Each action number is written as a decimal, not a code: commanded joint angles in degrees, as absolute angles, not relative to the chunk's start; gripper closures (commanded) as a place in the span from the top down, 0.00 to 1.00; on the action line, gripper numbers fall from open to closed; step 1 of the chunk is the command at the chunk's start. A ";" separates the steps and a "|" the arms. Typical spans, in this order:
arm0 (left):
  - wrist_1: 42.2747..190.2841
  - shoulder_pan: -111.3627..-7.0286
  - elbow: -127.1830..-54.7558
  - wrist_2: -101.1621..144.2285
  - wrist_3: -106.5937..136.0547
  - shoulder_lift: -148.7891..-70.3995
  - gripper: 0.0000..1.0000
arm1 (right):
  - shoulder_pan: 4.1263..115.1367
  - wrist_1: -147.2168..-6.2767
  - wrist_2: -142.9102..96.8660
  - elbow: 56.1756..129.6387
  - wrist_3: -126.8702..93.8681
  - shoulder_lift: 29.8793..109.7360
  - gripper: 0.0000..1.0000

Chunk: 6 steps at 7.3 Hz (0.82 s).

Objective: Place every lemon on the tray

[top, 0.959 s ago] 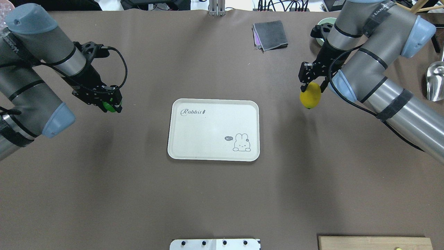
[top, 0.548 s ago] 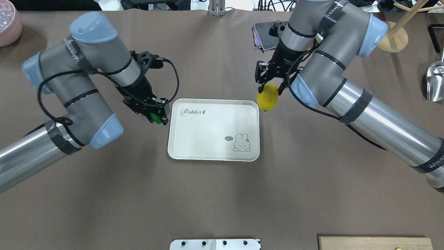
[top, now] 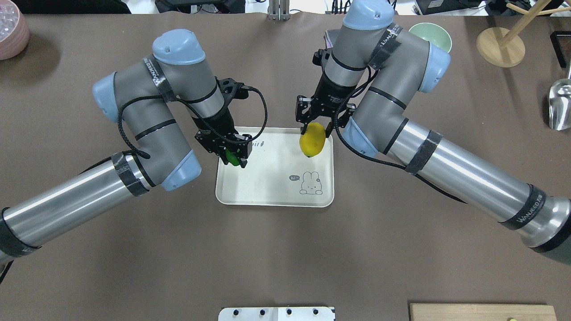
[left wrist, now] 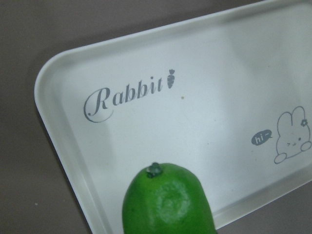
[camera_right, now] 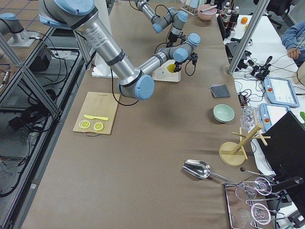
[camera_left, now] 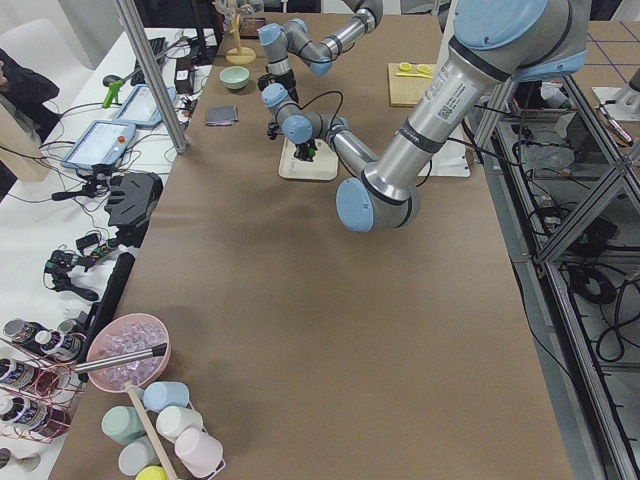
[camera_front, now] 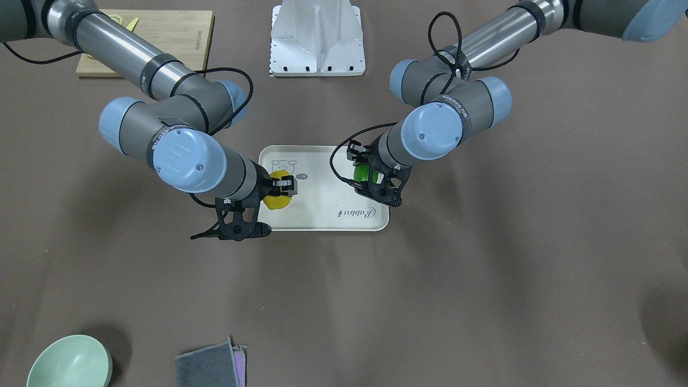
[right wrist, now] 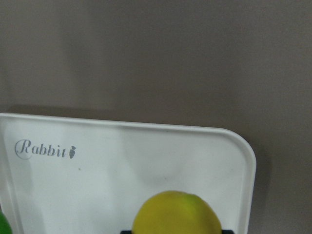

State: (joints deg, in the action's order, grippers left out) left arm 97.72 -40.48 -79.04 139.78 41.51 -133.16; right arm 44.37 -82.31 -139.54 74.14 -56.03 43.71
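The off-white tray [top: 267, 187] with "Rabbit" lettering lies mid-table; it also shows in the front view [camera_front: 322, 207], left wrist view [left wrist: 204, 87] and right wrist view [right wrist: 122, 156]. My left gripper [top: 233, 157] is shut on the green lemon [top: 231, 157] above the tray's far-left part; the green lemon shows in the front view [camera_front: 361, 172] and left wrist view [left wrist: 168, 202]. My right gripper [top: 314, 130] is shut on the yellow lemon [top: 312, 140] above the tray's far-right part; the yellow lemon shows in the front view [camera_front: 278, 201] and right wrist view [right wrist: 175, 214].
A grey folded cloth [camera_front: 212, 364] and a pale green bowl [top: 432, 34] lie beyond the tray. A wooden cutting board [camera_right: 96, 112] with lemon slices is near the robot's right. A metal scoop [top: 560, 104], wooden stand [top: 499, 47] and pink bowl [top: 12, 29] sit at the edges.
Both arms have moved inward: the left gripper with the green lemon now hangs over the tray's left part, the right gripper with the yellow lemon over its right part.
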 commanded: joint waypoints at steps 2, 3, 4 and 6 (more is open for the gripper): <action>101.87 -40.34 -75.50 139.75 42.54 -133.59 0.45 | 44.03 -82.18 -138.69 73.30 -47.46 45.17 0.55; 101.87 -40.43 -75.67 139.83 42.63 -133.33 0.98 | 43.86 -82.18 -138.78 72.43 -47.46 45.00 0.59; 101.60 -40.95 -75.85 139.83 42.54 -133.07 0.98 | 43.86 -82.00 -138.69 71.73 -47.46 44.74 0.97; 100.99 -43.66 -75.85 139.66 42.54 -132.54 0.98 | 46.21 -82.09 -139.48 71.72 -47.55 44.65 1.00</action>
